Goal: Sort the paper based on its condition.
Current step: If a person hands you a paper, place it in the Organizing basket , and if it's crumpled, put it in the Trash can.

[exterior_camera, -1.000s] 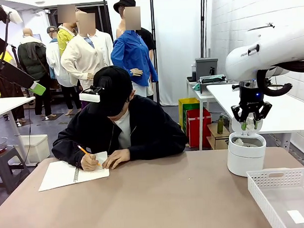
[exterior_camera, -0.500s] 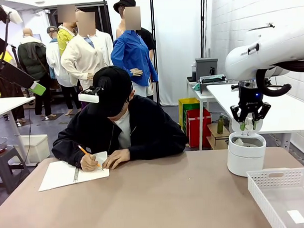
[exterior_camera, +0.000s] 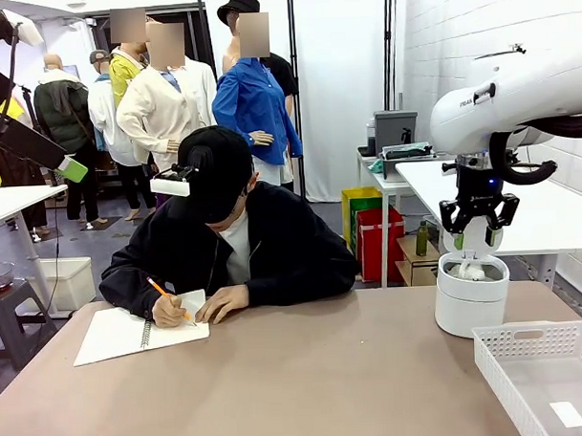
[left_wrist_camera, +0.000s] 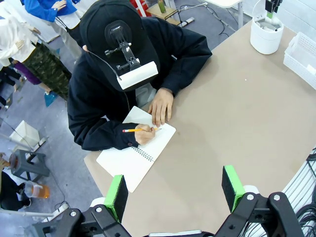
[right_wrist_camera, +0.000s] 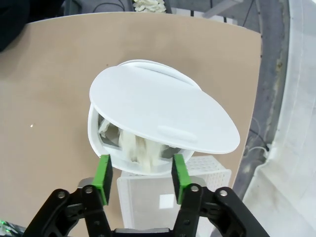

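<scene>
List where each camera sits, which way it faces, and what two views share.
Front view: fixed between the arms, facing across the table at the person writing; the right hand hangs open over the white bin.
Left wrist view: high up, looking down on person and notebook; the open left hand at the bottom.
Right wrist view: above the bin, looking down at its lid and crumpled paper beneath; own green pads apart.
Shared: front and left wrist views both show person, notebook, bin.
</scene>
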Robot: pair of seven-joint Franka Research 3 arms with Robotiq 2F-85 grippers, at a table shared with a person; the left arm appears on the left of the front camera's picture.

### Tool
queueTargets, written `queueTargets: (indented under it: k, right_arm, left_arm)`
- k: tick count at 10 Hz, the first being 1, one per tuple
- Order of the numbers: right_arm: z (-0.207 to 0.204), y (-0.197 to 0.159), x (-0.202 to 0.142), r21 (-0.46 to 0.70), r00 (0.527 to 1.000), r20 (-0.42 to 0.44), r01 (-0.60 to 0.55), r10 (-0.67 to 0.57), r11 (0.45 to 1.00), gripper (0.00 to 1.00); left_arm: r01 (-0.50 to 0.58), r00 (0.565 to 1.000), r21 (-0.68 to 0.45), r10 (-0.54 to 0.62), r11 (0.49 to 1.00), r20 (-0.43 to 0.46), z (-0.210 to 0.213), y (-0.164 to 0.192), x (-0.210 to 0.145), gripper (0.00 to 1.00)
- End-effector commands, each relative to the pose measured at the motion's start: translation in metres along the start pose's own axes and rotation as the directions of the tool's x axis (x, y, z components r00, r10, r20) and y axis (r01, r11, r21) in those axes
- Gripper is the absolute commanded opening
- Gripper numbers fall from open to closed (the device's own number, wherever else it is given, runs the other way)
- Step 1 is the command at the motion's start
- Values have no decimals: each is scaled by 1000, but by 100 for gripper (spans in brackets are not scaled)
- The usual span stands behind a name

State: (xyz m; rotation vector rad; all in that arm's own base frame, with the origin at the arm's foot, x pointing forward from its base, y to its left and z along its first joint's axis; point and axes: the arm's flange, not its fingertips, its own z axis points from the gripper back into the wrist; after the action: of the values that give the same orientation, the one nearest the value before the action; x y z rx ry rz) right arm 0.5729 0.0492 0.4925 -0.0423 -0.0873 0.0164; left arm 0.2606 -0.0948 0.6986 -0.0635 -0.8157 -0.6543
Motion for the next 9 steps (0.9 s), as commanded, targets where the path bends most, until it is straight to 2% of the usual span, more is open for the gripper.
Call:
queueTargets:
  k: [1,4,7,9]
  right_arm:
    - [1,2,-4,-4,1000,-7,8,-8,1000,100]
    - [1,12,-12,1,1000,-8,-12,12,1000,100]
    - [2,60,-49,32,984,-35,-172,173,985,100]
    - [-4,98,-73,53,932,-72,-351,354,935,100]
  left_arm:
    - [-1,1000,1,1,1000,0,0,0,0,100]
    - [-1,1000,1,1,1000,0,0,0,0,100]
    - [-1,1000,1,1,1000,0,0,0,0,100]
    - [-1,1000,1,1,1000,0,0,0,0,100]
